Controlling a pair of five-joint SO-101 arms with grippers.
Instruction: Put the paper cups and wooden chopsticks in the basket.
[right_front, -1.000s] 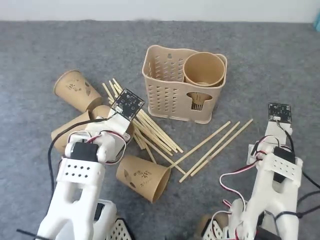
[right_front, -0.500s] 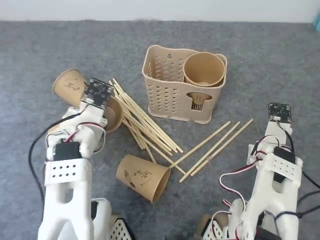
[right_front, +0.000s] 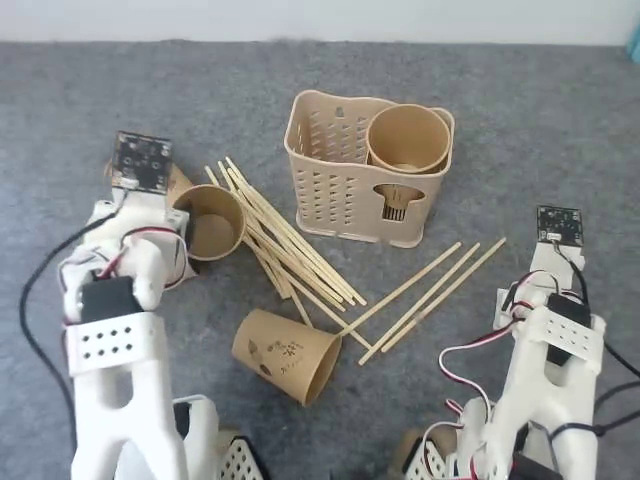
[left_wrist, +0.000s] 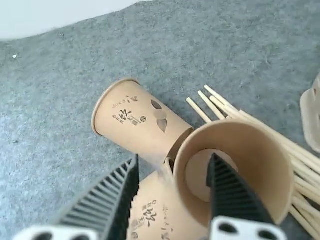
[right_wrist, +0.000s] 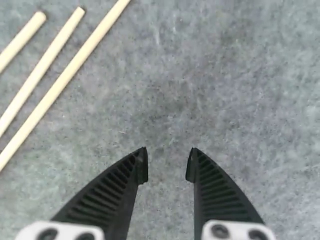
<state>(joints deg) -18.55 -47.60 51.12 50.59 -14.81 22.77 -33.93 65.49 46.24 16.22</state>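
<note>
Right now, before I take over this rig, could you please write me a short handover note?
Left gripper: open, over the brown paper cups lying beside the wooden chopstick pile.
Right gripper: open, empty, above the grey carpet near three loose chopsticks.
Done: one cup stands in the beige perforated plastic basket.
To do: the clustered cups, the cup lying nearer the arms, all chopsticks.

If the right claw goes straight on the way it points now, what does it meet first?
Probably bare grey mat: the right claw points at it, and the chopsticks lie off to one side.
</note>
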